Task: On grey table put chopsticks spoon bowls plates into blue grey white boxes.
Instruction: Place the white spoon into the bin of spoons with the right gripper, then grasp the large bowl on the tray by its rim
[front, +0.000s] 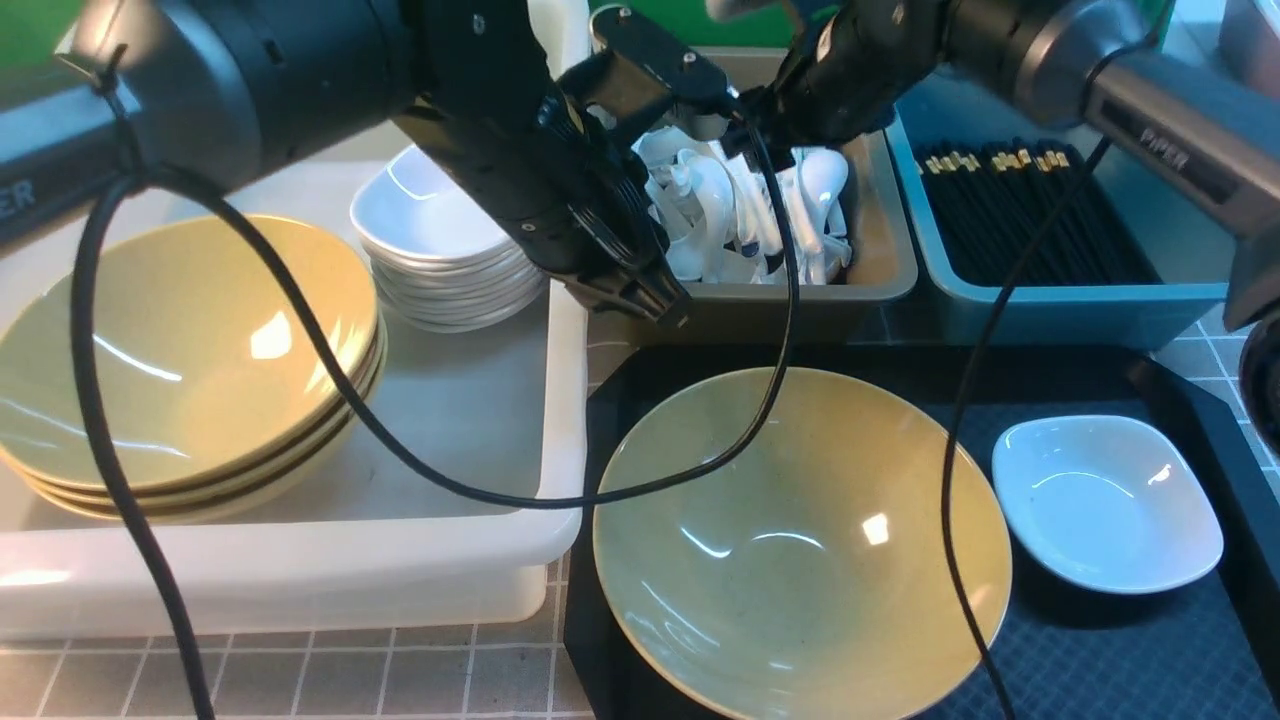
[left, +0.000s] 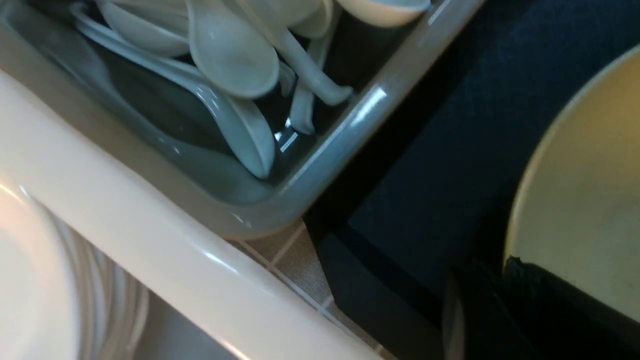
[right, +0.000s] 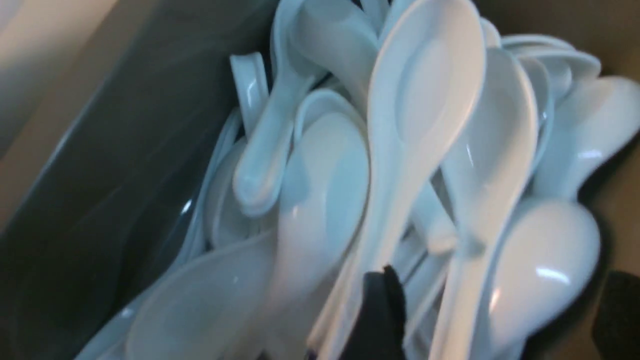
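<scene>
1. Yellow bowl (front: 800, 540), one, sits nearest on the black tray (front: 1100, 660); one white dish (front: 1105, 500) lies beside it, apart. Both unsorted.
2. Right gripper (front: 745, 125) hangs over the spoons (front: 720, 200) in the grey box (front: 880, 270); fingertips (right: 380, 310) spread, nothing visibly clamped. Judged: spoon step.
3. Left gripper (front: 640, 290) is at the grey box corner; nearly closed.
4. Next: rim grasp on the bowl, carry to the white box (front: 450, 400), which has at least three yellow bowls stacked.
5. Chopsticks (front: 1030, 220) in the blue box (front: 1080, 310): uncountable.
</scene>
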